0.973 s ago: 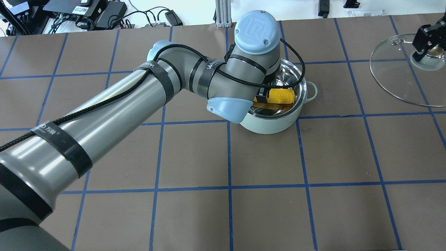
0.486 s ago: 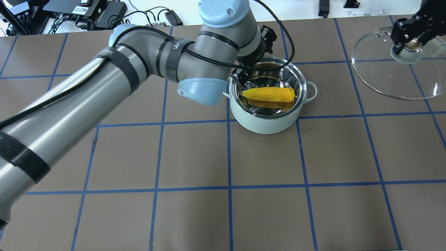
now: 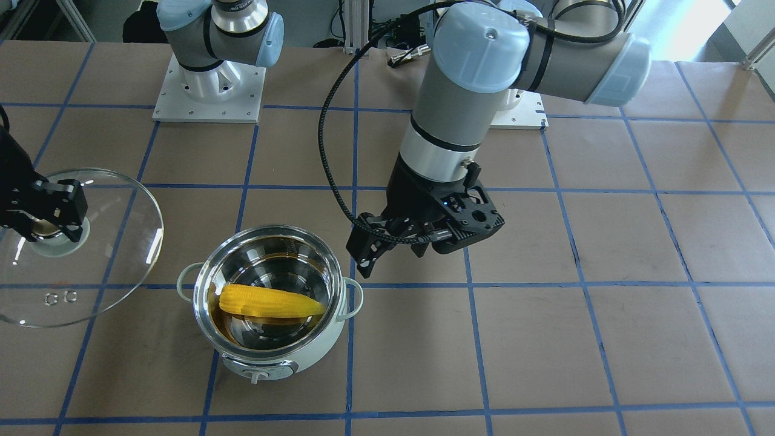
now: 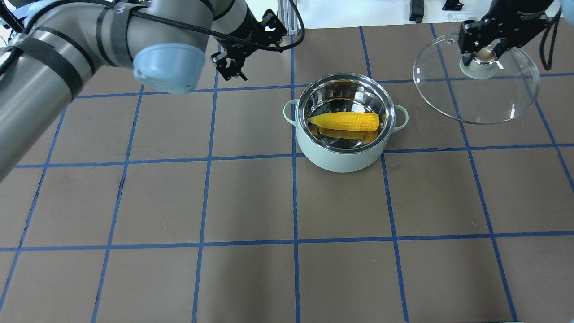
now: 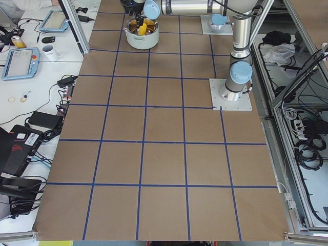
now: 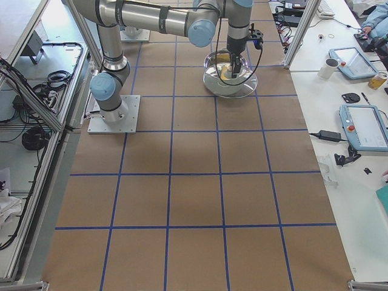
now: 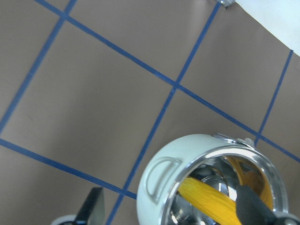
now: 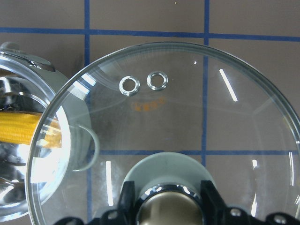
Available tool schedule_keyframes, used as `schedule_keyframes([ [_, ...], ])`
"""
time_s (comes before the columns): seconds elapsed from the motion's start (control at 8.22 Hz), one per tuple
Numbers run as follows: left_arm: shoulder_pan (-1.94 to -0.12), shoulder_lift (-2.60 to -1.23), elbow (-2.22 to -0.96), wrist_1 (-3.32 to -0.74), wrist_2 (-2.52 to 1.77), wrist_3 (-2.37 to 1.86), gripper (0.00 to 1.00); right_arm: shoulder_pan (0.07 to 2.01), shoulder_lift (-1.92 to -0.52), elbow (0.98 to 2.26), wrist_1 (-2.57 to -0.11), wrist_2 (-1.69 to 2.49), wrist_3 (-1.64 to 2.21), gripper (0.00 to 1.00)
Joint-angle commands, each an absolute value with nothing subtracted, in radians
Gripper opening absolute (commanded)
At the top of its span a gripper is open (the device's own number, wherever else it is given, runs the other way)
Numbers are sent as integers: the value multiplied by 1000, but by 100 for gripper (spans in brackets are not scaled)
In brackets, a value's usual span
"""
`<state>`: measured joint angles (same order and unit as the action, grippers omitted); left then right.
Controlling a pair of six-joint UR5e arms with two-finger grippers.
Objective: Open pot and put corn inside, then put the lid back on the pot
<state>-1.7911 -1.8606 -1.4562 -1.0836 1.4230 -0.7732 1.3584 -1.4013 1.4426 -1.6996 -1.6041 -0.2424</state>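
The mint-green pot (image 4: 341,162) stands open mid-table with the yellow corn (image 4: 345,121) lying across its steel bowl. Both also show in the front view, pot (image 3: 327,351) and corn (image 3: 269,301). My left gripper (image 4: 231,67) is open and empty, raised to the left of the pot, and also shows in the front view (image 3: 390,254). In the left wrist view the pot (image 7: 154,197) lies below its fingers (image 7: 93,208). My right gripper (image 4: 482,56) is shut on the knob of the glass lid (image 4: 475,98) and holds it right of the pot. In the right wrist view the lid (image 8: 187,117) overlaps the pot's rim (image 8: 28,63).
Brown table mat with a blue tape grid. Cables and black electronics (image 4: 112,13) lie beyond the far edge, beside an aluminium post (image 4: 284,18). The arms' base plates (image 3: 209,91) sit at the robot side. My left arm's forearm (image 4: 67,54) spans the table's left half.
My left gripper has let go of the corn in the pot, risen out and swung away to the left. My right gripper has carried the lid leftward, closer to the pot.
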Motion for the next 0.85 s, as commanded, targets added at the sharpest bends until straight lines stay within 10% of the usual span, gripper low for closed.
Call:
schedule_keyframes([
  [0.0, -1707, -1803, -1453, -1217, 1567, -472, 100, 1507, -1356, 1443, -1753, -1600, -13, 28],
  [0.73, -1663, -1625, -1457, -1419, 1680, -189, 100, 1707, -1235, 1454, -1879, -1591, 247, 28],
])
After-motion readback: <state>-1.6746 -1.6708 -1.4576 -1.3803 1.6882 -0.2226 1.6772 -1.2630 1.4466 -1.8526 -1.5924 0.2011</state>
